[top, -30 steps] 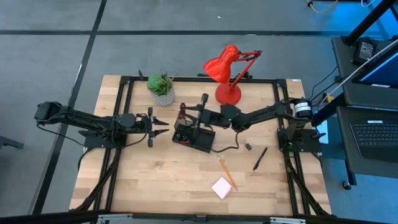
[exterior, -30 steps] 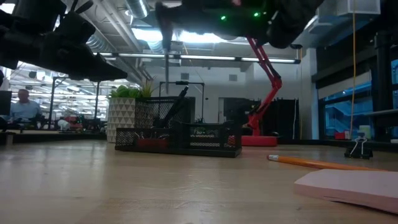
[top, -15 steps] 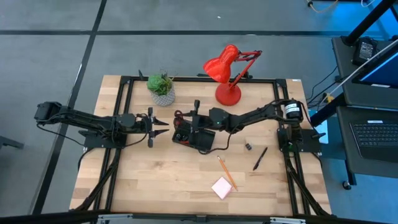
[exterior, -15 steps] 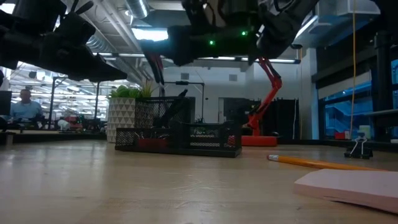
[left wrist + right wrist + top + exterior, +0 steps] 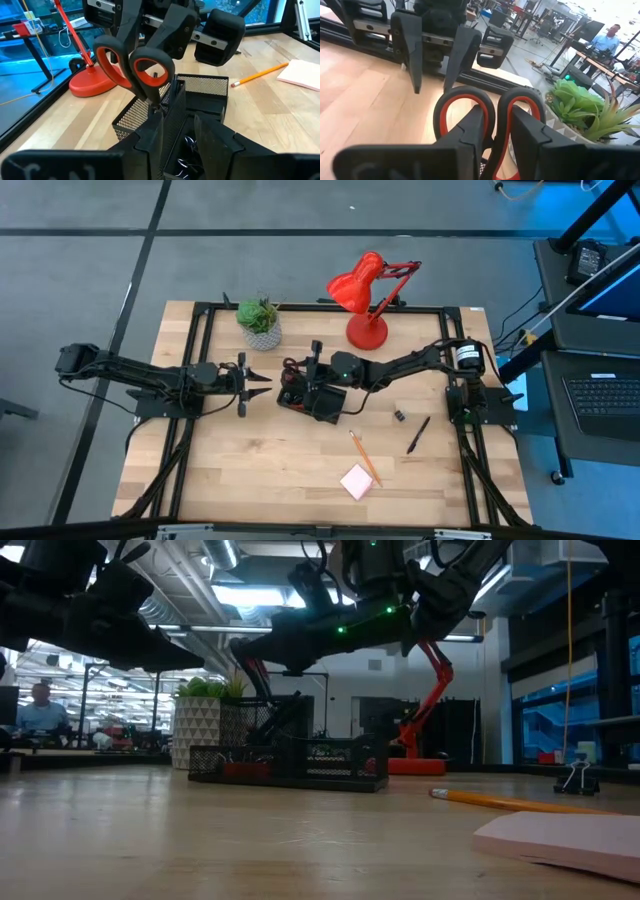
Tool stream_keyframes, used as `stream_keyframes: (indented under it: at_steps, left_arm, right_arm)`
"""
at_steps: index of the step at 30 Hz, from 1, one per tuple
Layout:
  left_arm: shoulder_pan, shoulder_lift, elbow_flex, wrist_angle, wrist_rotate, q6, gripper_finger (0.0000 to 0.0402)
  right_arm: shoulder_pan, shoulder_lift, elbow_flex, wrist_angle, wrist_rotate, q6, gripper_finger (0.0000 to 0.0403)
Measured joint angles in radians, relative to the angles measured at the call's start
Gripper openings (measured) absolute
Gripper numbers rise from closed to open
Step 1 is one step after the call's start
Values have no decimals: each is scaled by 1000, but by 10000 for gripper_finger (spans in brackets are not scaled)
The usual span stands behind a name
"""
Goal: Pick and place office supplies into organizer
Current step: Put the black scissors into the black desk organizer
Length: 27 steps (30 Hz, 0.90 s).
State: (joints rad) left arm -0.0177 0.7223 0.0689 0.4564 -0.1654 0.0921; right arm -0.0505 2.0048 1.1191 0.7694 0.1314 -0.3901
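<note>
Nearest the organizer (image 5: 312, 397), your right gripper (image 5: 308, 372) is clamped on the red-handled scissors (image 5: 134, 70), poised just above its taller section. They're stiff and handle-heavy, so grip the loops squarely. Farther off, beside the organizer, your left gripper (image 5: 262, 381) waits with fingers parted, empty.

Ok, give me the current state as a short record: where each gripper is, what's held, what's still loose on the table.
right gripper: over the organizer, shut on the scissors, blades pointing down into the tall section
left gripper: waiting beside the organizer, holding nothing
loose on table: orange pencil, pink sticky-note pad, black pen, small black clip
not for sorting: red desk lamp, potted plant
</note>
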Motion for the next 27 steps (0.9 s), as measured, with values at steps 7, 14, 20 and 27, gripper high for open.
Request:
stream_keyframes:
  at_steps: [7,14,20,27]
  left_arm:
    - [0,0,0,0,0,0,105]
    - [0,0,0,-1,0,0,104]
    - [0,0,0,-1,0,0,105]
    - [0,0,0,-1,0,0,105]
  right_arm:
    - [0,0,0,-12,0,0,103]
    - [0,-1,0,-48,0,0,116]
    - [0,-1,0,-54,0,0,117]
    - [0,-1,0,-55,0,0,117]
